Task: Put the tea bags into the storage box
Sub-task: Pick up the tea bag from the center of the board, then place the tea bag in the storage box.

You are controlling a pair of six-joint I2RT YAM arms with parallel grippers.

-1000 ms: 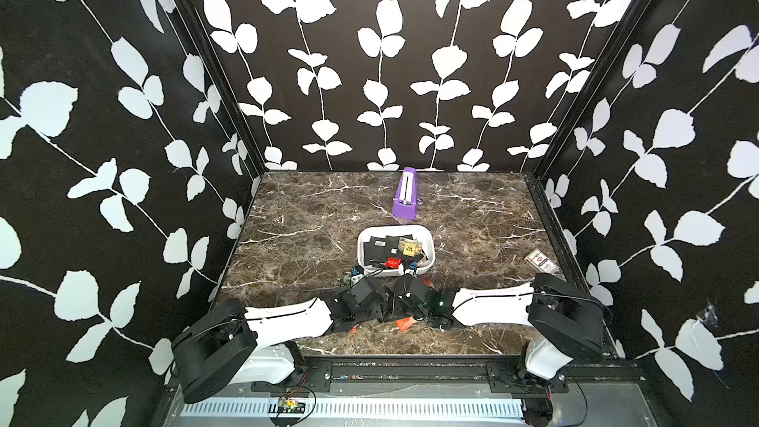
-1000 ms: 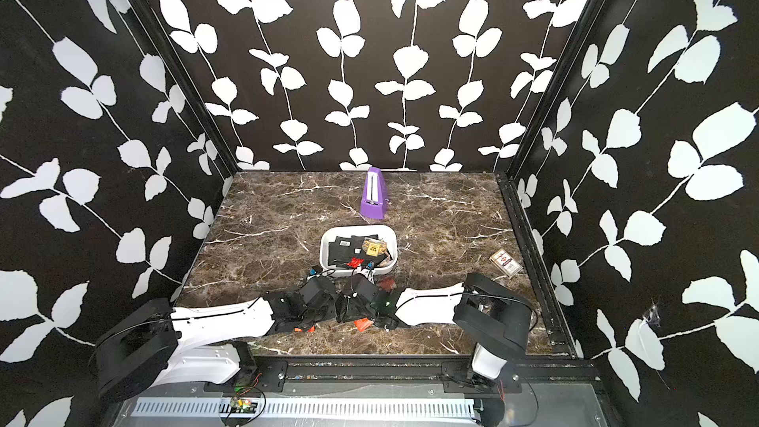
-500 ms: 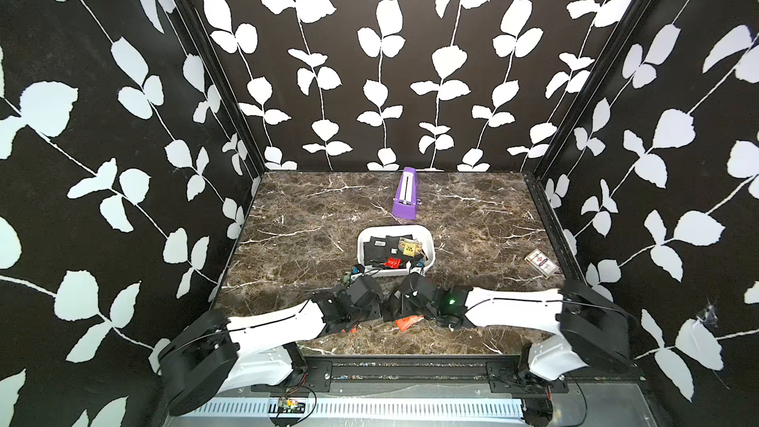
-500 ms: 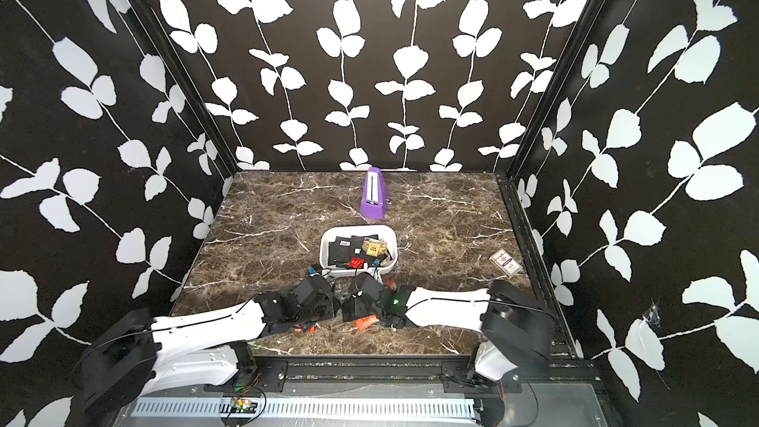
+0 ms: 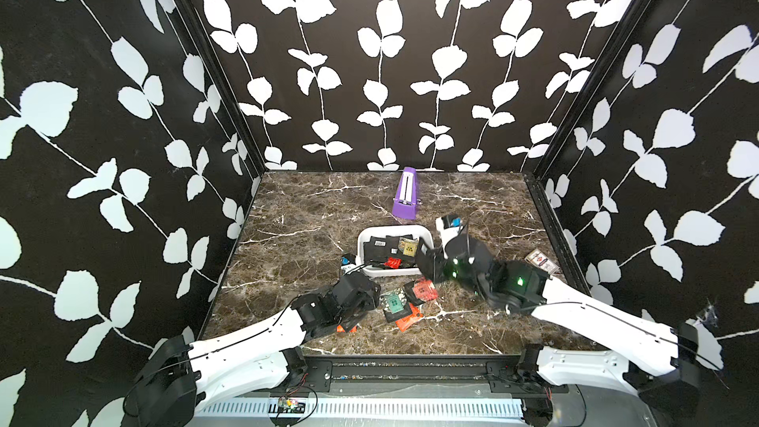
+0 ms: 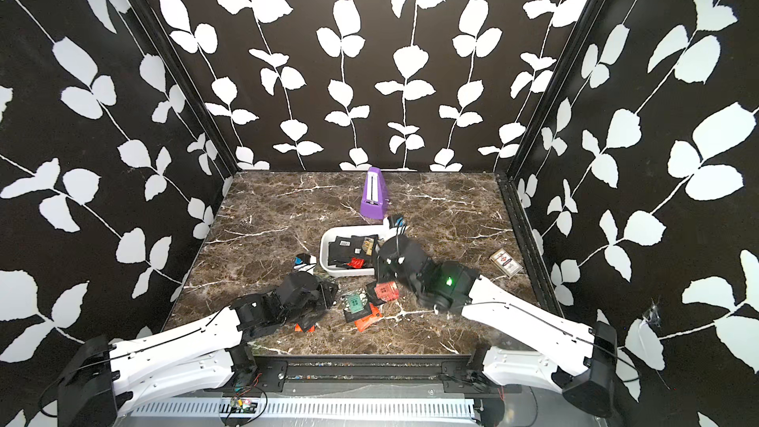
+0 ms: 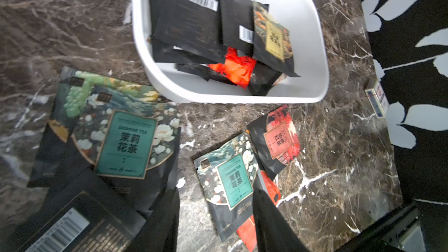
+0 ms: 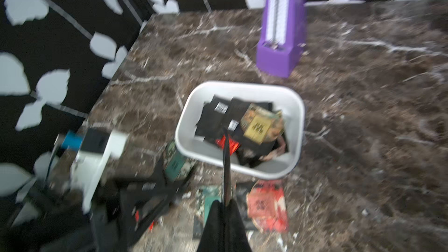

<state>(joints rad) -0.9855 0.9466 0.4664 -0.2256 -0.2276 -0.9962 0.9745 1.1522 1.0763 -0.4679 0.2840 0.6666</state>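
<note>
The white storage box (image 5: 361, 240) (image 6: 324, 249) sits mid-table with several tea bags inside, mostly black (image 7: 189, 20), one yellow-faced (image 8: 258, 127). More tea bags lie in front of it: green (image 5: 394, 301), red (image 5: 425, 290), orange (image 5: 408, 318). My right gripper (image 5: 426, 257) (image 8: 226, 204) is raised at the box's right end, shut on a dark tea bag (image 8: 226, 161) seen edge-on. My left gripper (image 5: 371, 295) (image 7: 215, 214) is low and open, beside a green-faced sachet (image 7: 232, 180). Larger-looking sachets (image 7: 126, 141) lie beside one finger.
A purple wedge (image 5: 404, 199) stands at the back, just behind the box. A flat printed card pack (image 5: 541, 260) (image 7: 375, 100) lies near the right wall. An orange sachet (image 5: 345, 327) peeks from under the left wrist. Black leaf-patterned walls enclose three sides.
My right arm has risen from the pile and swung back-right to the box's right end with a sachet. The left gripper, shut a second ago, has opened.
</note>
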